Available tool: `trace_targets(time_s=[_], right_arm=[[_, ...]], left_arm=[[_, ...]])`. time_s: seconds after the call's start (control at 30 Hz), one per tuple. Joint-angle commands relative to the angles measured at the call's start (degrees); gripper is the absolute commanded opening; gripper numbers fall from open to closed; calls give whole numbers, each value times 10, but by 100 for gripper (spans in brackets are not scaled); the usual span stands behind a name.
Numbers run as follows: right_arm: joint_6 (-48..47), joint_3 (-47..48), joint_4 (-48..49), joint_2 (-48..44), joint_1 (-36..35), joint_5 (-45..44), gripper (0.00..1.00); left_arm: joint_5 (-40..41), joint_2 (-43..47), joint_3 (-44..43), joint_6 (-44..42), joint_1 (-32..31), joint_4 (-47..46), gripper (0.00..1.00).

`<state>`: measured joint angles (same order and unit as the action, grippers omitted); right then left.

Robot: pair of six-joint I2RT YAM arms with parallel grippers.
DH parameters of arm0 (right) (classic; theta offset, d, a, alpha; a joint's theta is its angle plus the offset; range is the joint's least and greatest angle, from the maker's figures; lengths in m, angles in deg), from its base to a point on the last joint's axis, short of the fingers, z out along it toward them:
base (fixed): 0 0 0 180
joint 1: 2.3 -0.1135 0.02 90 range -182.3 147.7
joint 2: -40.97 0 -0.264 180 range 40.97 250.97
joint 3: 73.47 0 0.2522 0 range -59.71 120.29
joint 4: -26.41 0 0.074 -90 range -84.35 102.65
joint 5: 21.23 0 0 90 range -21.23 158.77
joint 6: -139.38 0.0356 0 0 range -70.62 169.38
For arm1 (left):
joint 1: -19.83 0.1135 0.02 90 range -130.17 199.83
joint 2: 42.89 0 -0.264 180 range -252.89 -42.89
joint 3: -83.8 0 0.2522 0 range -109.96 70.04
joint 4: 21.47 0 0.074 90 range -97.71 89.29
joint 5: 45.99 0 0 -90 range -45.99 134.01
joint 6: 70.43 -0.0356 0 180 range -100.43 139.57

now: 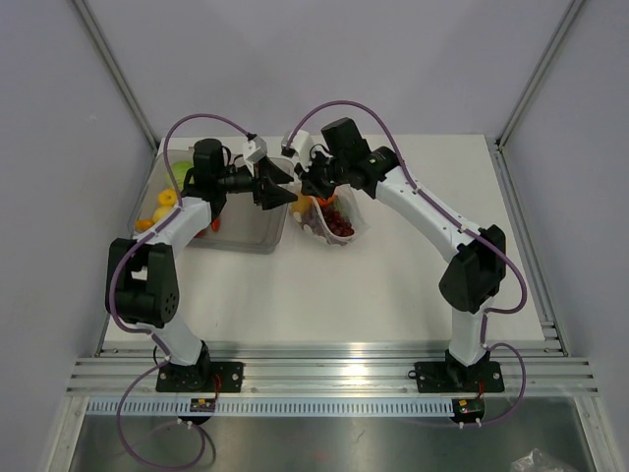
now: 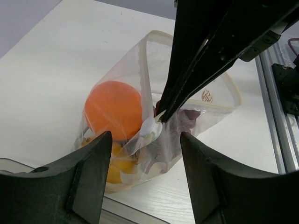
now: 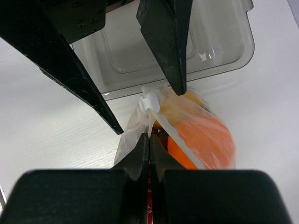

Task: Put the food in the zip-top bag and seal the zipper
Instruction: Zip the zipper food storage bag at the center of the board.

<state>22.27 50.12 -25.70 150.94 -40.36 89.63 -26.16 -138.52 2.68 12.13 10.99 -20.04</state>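
The zip-top bag point(image 1: 337, 224) lies on the table beside the tray, holding an orange point(image 2: 112, 109), dark purple grapes point(image 1: 339, 222) and a yellow piece point(image 2: 117, 170). My right gripper point(image 3: 149, 138) is shut on the bag's mouth edge by the zipper point(image 3: 180, 142), just behind a white slider tab point(image 3: 150, 101). It also shows in the left wrist view point(image 2: 163, 115). My left gripper point(image 2: 145, 136) is open, its fingers either side of the slider tab point(image 2: 150, 128) without touching it. Both grippers meet above the bag's left end, the left point(image 1: 285, 194) and the right point(image 1: 307, 192).
The grey translucent tray point(image 1: 246, 231) stands left of the bag, with yellow point(image 1: 165, 200), green point(image 1: 183, 172) and red point(image 1: 201, 231) toy pieces at its left end. The tray's right wall lies just beside the bag.
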Motion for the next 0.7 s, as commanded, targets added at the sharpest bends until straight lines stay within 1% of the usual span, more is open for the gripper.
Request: trace_targets(time_s=[0.0,0.1,0.13,0.17,0.27,0.33,0.37,0.43,0.5,0.57,0.67], right_arm=[[7,7,31,-36,4,23,0],[8,7,32,-36,4,26,0],[9,7,33,-36,5,28,0],[10,8,33,-37,5,29,0],[13,9,33,-38,5,32,0],[14,9,35,-38,8,36,0],[15,9,35,-39,9,39,0],[19,9,35,-39,9,39,0],[21,7,36,-42,11,43,0],[22,7,38,-42,11,45,0],[26,2,40,-45,13,50,0]], left_arm=[[-15,-5,0,29,3,-78,64],[-19,-10,-1,31,3,-77,59],[-19,-10,-2,31,3,-77,54],[-21,-10,-1,31,2,-77,54],[-23,-11,2,30,3,-77,47],[-23,-11,1,30,3,-75,47],[-22,-11,2,30,3,-74,52],[-22,-13,3,30,3,-71,57],[-22,-15,5,28,3,-70,59],[-23,-14,7,27,3,-70,58],[-27,-17,9,30,3,-75,46]])
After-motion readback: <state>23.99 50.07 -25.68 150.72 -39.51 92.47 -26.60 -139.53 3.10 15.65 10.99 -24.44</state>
